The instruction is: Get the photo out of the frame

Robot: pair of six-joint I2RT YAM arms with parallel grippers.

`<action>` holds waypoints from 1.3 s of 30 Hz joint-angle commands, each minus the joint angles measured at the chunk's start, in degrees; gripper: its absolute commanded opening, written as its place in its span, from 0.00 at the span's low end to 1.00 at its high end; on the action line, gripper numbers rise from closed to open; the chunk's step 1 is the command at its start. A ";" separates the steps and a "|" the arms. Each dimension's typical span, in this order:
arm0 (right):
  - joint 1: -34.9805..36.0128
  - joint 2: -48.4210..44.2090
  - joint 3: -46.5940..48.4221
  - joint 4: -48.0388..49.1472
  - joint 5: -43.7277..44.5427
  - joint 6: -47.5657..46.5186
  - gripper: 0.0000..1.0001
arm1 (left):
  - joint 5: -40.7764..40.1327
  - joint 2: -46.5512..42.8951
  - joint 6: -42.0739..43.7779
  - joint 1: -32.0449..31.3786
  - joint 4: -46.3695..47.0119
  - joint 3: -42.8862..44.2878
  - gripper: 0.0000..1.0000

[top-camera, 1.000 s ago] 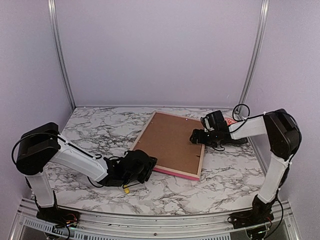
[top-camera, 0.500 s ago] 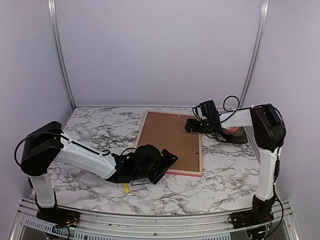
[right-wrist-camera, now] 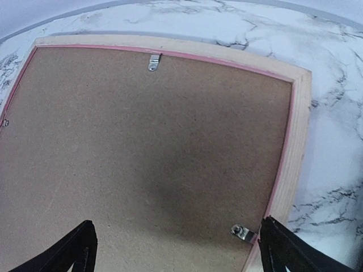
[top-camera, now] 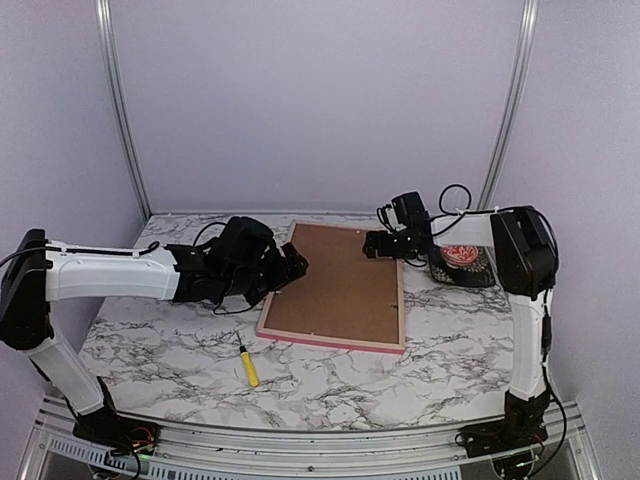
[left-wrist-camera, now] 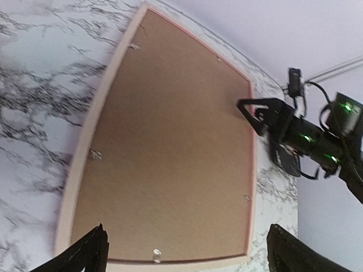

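Frame (top-camera: 335, 290): pink, large, lying face down on the marble table (top-camera: 170, 345), roughly mid-table, between the 2 arms; pink edge showing along the near side

Backing board (top-camera: 340, 280): brown fibreboard, seated inside the frame, filling the whole opening

Retaining clips: small metal tabs on the inner rim, 3 in the right wrist view (right-wrist-camera: 153, 61) (right-wrist-camera: 243, 232), 5 in the left wrist view (1 of them at the near edge (left-wrist-camera: 156, 253))

Photo: out of sight, only the back of the frame on show

Left gripper (top-camera: 290, 265): spread wide, holding nothing, at the frame's left edge; fingertips (left-wrist-camera: 85, 255) at the bottom corners of its own camera view, whole board visible between them

Right gripper (top-camera: 372, 245): spread wide, holding nothing, over the far right corner of the frame; contact with the board impossible to tell

Yellow-handled tool (top-camera: 246, 367): flat on the table, near the frame's near left corner, apart from it

Dark round object with a red-and-white top (top-camera: 462, 262): just right of the frame, beneath the right arm
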 commanded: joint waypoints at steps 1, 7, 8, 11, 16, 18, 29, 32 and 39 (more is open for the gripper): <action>-0.22 -7.29 -3.20 -2.69 6.90 1.20 0.98 | 10.10 4.30 14.04 10.99 -8.31 2.82 0.99; -0.46 -12.41 -11.22 -3.47 10.01 4.59 0.99 | 17.95 13.03 20.35 18.12 -10.12 8.99 0.99; -0.55 -13.15 -12.44 -3.45 10.20 5.07 0.99 | 18.77 14.02 20.81 18.87 -10.04 9.53 0.99; -0.72 -14.41 -16.53 -2.10 5.50 7.19 0.99 | 20.29 16.52 21.91 19.29 -9.59 10.38 0.99; -0.65 -15.14 -23.11 2.89 -0.44 9.12 0.99 | 22.89 17.64 20.76 19.11 -6.12 7.42 0.99; -0.64 -15.08 -24.23 3.79 -1.01 9.35 0.99 | 22.55 17.56 19.83 18.97 -5.28 5.92 0.99; -0.64 -11.66 -22.52 4.59 -2.29 4.48 0.99 | 20.45 18.51 13.04 12.03 -1.86 3.30 0.99; -0.55 -10.65 -20.90 4.45 -3.75 3.64 0.99 | 20.35 17.94 11.73 9.93 -2.22 3.36 0.99; 2.17 -13.08 -23.60 4.43 -4.49 3.52 0.99 | 19.63 15.21 10.94 5.18 -4.92 3.25 0.99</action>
